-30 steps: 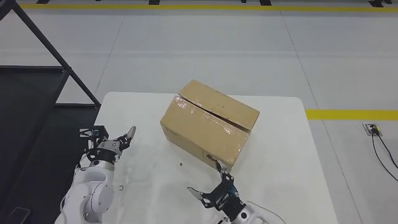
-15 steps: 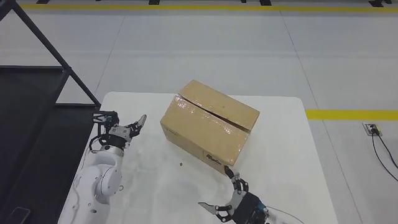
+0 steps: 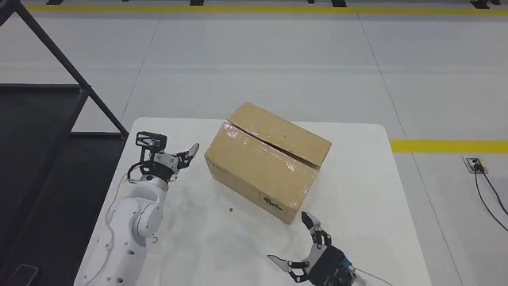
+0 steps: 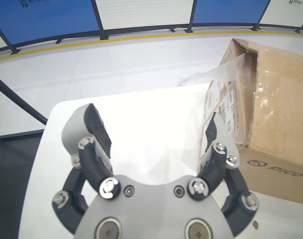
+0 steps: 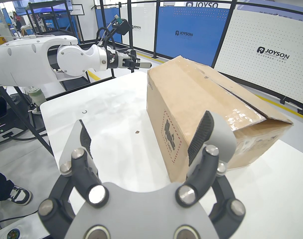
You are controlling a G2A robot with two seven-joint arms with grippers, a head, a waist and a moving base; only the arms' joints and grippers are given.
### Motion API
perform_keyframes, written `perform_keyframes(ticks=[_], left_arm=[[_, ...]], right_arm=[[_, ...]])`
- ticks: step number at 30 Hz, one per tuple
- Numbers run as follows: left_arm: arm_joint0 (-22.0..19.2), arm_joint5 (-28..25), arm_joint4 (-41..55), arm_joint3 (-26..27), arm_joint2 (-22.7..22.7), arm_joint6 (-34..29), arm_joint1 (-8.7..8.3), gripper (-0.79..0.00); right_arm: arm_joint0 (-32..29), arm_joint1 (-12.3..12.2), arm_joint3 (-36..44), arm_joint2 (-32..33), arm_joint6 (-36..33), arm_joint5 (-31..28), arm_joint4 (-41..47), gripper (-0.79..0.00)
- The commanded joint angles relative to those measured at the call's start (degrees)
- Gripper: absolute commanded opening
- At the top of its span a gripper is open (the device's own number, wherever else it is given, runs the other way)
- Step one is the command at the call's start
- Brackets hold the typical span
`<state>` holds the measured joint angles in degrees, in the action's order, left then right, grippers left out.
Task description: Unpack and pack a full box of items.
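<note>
The taped cardboard box looks stiff and likely heavy, best taken at its flap edges; the left gripper and right gripper flank it, jaws wide and empty.

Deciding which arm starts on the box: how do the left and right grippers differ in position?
The left gripper is close beside the box's left end; the right gripper stands farther off its near corner. The left gripper is over the table's left side, the right gripper at its front edge. Both are open and empty.
</note>
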<state>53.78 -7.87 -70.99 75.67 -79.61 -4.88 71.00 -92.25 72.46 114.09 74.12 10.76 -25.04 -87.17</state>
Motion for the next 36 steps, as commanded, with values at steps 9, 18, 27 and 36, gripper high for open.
perform_keyframes(ticks=[9, 18, 27, 36], left_arm=[[-8.5, -2.6, -2.3, -9.2, 5.1, -0.2, 1.02, 0.000], [-12.7, -5.0, -4.8, -16.1, 9.2, 2.5, 1.92, 0.000], [-10.1, -7.1, -4.6, -13.7, 9.0, 4.4, 1.72, 0.000], [-4.8, -9.2, -4.2, -6.7, 7.1, 4.3, 0.95, 0.000]], right_arm=[[1.4, 0.0, -1.3, 0.2, 0.1, 0.9, 4.4, 0.000], [0.2, -0.2, -2.5, 2.4, 1.9, 3.0, 7.6, 0.000], [2.8, -0.4, -3.7, 6.4, -4.4, 6.6, 12.8, 0.000], [7.2, -1.7, -7.3, 12.2, -13.2, -5.7, 18.7, 0.000]])
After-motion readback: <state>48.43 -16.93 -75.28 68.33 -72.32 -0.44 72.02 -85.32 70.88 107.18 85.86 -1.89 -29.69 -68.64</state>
